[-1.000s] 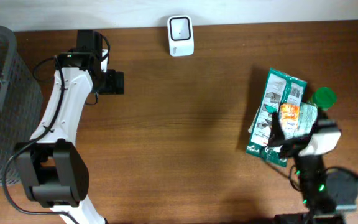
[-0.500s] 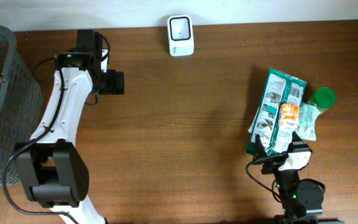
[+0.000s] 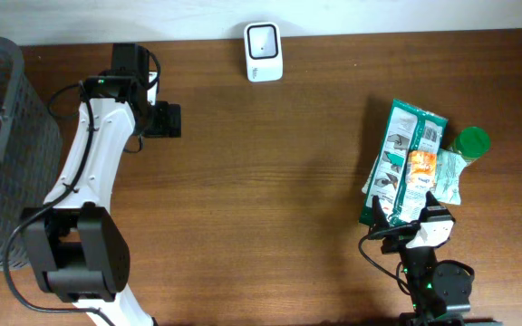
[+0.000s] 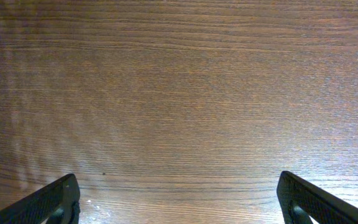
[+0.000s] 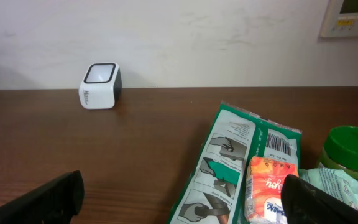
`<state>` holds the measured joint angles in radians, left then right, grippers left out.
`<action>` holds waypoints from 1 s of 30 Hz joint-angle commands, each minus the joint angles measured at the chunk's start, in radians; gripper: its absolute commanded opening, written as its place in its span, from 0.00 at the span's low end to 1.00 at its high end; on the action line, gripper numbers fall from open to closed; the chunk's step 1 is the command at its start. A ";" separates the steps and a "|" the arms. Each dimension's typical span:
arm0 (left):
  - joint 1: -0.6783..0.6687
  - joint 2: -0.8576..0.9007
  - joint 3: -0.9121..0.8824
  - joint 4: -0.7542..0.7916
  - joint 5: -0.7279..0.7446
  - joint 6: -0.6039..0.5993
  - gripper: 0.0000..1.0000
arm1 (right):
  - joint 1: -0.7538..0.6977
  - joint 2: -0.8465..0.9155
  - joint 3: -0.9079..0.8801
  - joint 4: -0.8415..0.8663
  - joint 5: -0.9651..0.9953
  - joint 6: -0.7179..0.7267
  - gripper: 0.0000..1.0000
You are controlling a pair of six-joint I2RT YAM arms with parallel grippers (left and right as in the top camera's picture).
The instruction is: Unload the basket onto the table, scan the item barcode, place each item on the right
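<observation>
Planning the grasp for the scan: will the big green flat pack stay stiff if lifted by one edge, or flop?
Probably flexes some: the green pack looks thin and flat, like printed film or light card. Likely light for its area. The orange packet overlaps its top, so it may slide off when the pack tilts.

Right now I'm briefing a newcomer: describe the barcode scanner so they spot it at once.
Follow the wooden table to its edge against the white wall. Near the middle of that edge stands the scanner, alone: a small white box with a dark top window, unlike the green packets at the right.
</observation>
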<state>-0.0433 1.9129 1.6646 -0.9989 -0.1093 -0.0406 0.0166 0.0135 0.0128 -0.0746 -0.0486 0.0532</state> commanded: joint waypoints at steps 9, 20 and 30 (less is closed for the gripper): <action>0.003 -0.452 -0.324 0.348 -0.017 0.034 0.99 | 0.010 -0.007 -0.007 -0.001 0.009 0.007 0.98; 0.003 -1.330 -1.305 1.075 0.019 0.145 0.99 | 0.010 -0.007 -0.007 -0.001 0.008 0.007 0.98; 0.035 -1.759 -1.630 1.126 0.092 0.346 0.99 | 0.010 -0.007 -0.007 -0.001 0.008 0.007 0.98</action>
<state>-0.0387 0.2192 0.0822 0.1383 -0.0570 0.2264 0.0177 0.0120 0.0128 -0.0742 -0.0483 0.0528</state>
